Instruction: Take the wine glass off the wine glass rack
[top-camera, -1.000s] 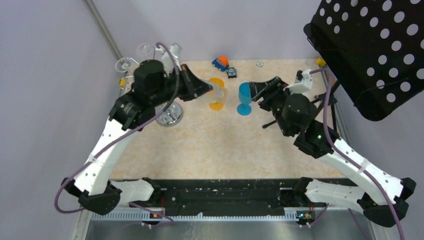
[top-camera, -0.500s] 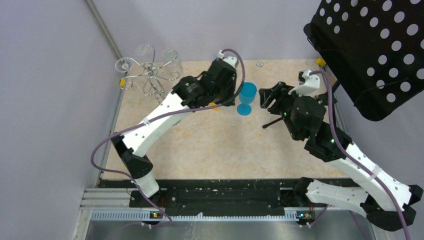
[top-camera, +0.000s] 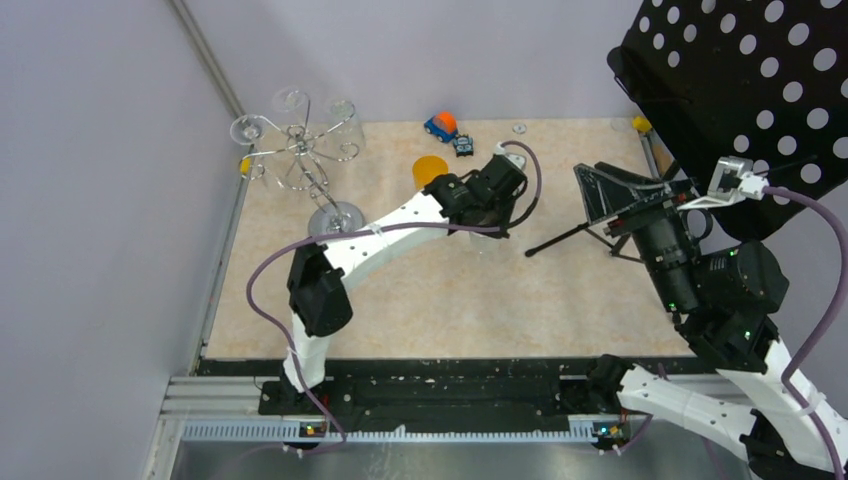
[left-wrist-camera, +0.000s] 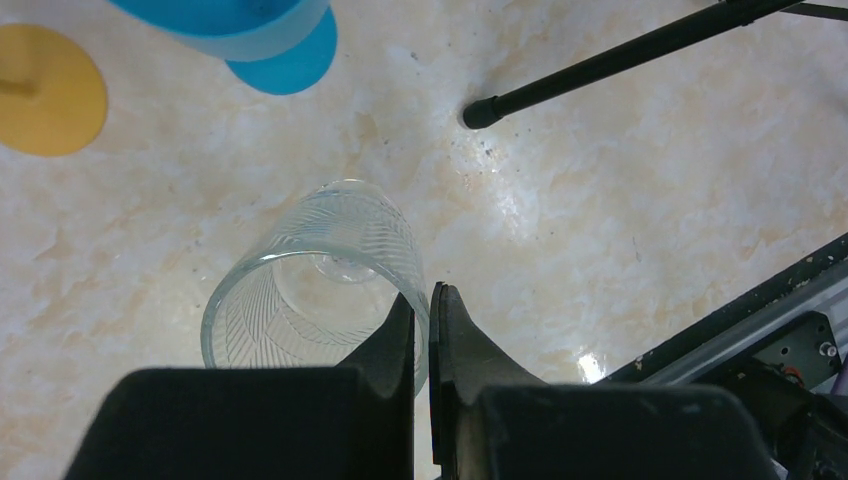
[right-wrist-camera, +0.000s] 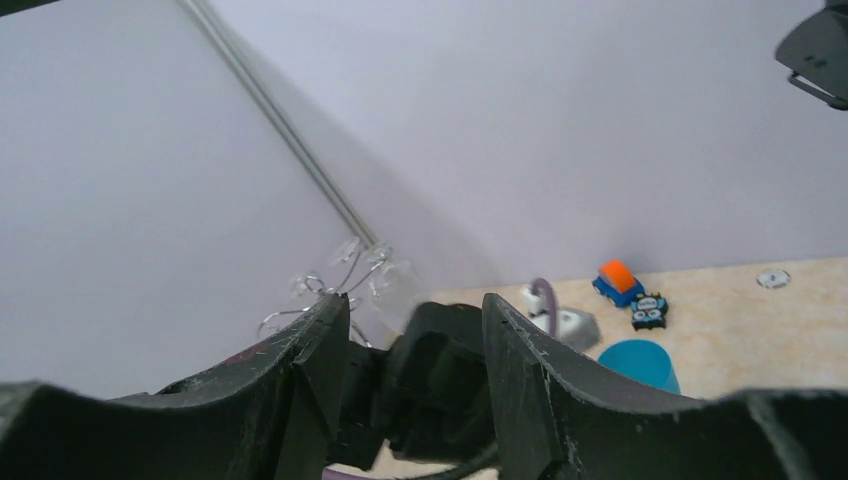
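Observation:
The wine glass rack (top-camera: 305, 165) is a chrome wire stand with a round mirrored base (top-camera: 336, 218) at the table's back left; clear glasses (top-camera: 344, 118) still hang from its hooks. My left gripper (top-camera: 490, 225) reaches across to the table's middle. In the left wrist view it (left-wrist-camera: 421, 295) is shut on the rim of a clear ribbed wine glass (left-wrist-camera: 315, 275), which is mouth up over the table. Whether its foot touches the table I cannot tell. My right gripper (top-camera: 592, 195) is raised at the right, open and empty; it also shows in the right wrist view (right-wrist-camera: 415, 320).
A blue glass (left-wrist-camera: 235, 30) and the foot of an orange glass (left-wrist-camera: 45, 90) stand just beyond the held glass; the orange glass (top-camera: 430, 170) shows from above. A black tripod leg (top-camera: 565, 237) and a perforated black music stand (top-camera: 750, 100) are at the right. Toy cars (top-camera: 441, 125) lie at the back.
My left arm has come down over the table's middle, carrying the clear glass. My right arm has drawn back from the blue glass and lifted up.

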